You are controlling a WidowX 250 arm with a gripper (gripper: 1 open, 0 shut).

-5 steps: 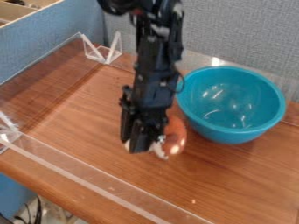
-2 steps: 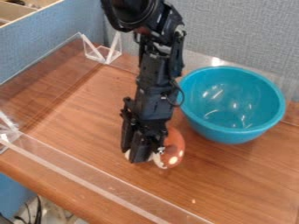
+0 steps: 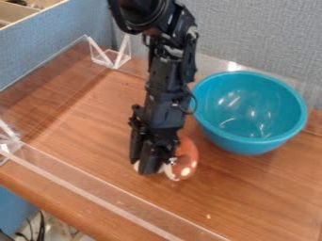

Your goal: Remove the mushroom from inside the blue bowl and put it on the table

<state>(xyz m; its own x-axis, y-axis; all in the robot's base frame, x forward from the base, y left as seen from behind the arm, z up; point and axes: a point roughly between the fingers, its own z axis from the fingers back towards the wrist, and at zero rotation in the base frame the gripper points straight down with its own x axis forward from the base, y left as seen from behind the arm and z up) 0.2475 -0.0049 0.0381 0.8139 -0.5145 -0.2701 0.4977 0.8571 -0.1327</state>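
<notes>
The black arm reaches down to the table (image 3: 88, 113) just left of the blue bowl (image 3: 251, 113). My gripper (image 3: 161, 167) is low over the wood and shut on the mushroom (image 3: 185, 164). The reddish-brown cap sticks out to the right of the fingers, and a bit of cream stem shows below them. The mushroom is at or just above the tabletop, and I cannot tell whether it touches. The bowl stands upright with nothing visible inside it, and its rim is a short gap from the arm.
Low clear acrylic walls (image 3: 75, 193) edge the table at the front and left. A clear bracket (image 3: 111, 55) stands at the back left corner. A blue partition (image 3: 51, 47) rises behind the left wall.
Over the last second the gripper came down a little with the mushroom in it. It has held still since the later of the two earlier frames. The bowl has not moved.
</notes>
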